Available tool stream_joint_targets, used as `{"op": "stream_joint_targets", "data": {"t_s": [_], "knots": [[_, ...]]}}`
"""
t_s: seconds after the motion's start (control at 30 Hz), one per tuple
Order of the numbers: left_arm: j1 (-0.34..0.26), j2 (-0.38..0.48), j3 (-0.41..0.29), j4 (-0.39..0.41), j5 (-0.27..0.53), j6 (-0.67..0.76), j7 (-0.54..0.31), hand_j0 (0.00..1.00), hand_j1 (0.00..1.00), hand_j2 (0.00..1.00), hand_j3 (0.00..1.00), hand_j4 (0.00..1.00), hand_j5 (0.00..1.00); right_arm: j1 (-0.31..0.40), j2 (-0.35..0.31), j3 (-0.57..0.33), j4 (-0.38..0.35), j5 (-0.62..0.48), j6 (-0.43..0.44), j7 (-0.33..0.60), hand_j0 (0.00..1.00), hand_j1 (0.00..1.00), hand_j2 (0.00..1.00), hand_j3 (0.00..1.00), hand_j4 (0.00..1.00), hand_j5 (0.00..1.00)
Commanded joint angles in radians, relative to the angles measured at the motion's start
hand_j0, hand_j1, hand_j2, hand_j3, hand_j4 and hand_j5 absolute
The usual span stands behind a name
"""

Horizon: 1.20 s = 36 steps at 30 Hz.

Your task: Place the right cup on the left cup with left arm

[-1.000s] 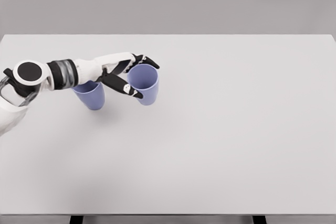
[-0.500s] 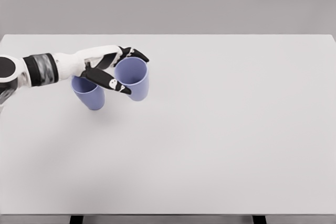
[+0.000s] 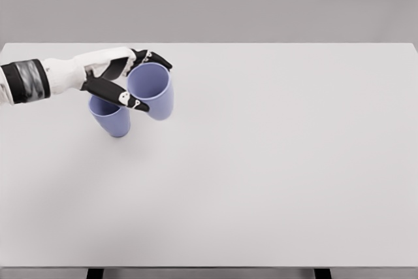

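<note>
Head view: the left hand [image 3: 124,80] is pinching the right cup [image 3: 151,91] at its rim, thumb in front and fingers behind, holding it raised just beside the left cup [image 3: 111,115], which is standing on the desk [image 3: 274,161], likely to clear that cup's rim for stacking.

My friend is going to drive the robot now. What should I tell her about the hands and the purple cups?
Left hand: shut on the held purple plastic cup, which it carries above the white table.
Right hand: not in view.
The other purple plastic cup stands upright on the table, just left of and below the held cup, partly hidden behind the hand.
Done: the cup is grasped, lifted and brought near the standing one.
Left: move it over the standing cup, lower it in, let go.
</note>
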Motion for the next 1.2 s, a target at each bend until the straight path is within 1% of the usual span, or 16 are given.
{"op": "stream_joint_targets", "data": {"t_s": [0.0,0.17,0.27,0.6,0.67,0.8,1.0,1.17], "knots": [[0.0,0.016,0.007,-0.005,0.021,-0.001,0.0,0.69,0.69,0.69,0.69,0.69,0.69,0.0,0.0,0.0,0.0,0.0,0.0,0.0,1.0,1.0,1.0,1.0,1.0,1.0],[0.0,0.042,0.024,-0.021,0.028,-0.004,-0.001,0.69,0.69,0.69,0.69,0.69,0.69,0.0,0.0,0.0,0.0,0.0,0.0,0.0,1.0,1.0,1.0,1.0,1.0,1.0],[0.0,0.068,0.027,-0.023,0.058,-0.007,-0.001,0.69,0.69,0.69,0.69,0.69,0.69,0.0,0.0,0.0,0.0,0.0,0.0,0.0,1.0,1.0,1.0,1.0,1.0,1.0],[-0.002,0.104,0.05,-0.031,0.075,-0.009,-0.001,0.69,0.69,0.69,0.69,0.69,0.69,0.0,0.0,0.0,0.0,0.0,0.0,0.0,1.0,1.0,1.0,1.0,1.0,1.0],[-0.002,0.108,0.066,-0.031,0.077,-0.009,-0.001,0.69,0.69,0.69,0.69,0.69,0.69,0.0,0.0,0.0,0.0,0.0,0.0,0.0,1.0,1.0,1.0,1.0,1.0,1.0],[-0.002,0.114,0.069,-0.031,0.077,-0.009,-0.003,0.69,0.69,0.69,0.69,0.69,0.69,0.0,0.0,0.0,0.0,0.0,0.0,0.0,1.0,1.0,1.0,1.0,1.0,1.0],[0.0,0.156,0.073,-0.031,0.098,-0.009,-0.003,0.69,0.69,0.69,0.69,0.69,0.69,0.0,0.0,0.0,0.0,0.0,0.0,0.0,1.0,1.0,1.0,1.0,1.0,1.0],[0.0,0.179,0.079,-0.031,0.1,-0.009,-0.003,0.69,0.69,0.69,0.69,0.69,0.69,0.0,0.0,0.0,0.0,0.0,0.0,0.0,1.0,1.0,1.0,1.0,1.0,1.0]]}}
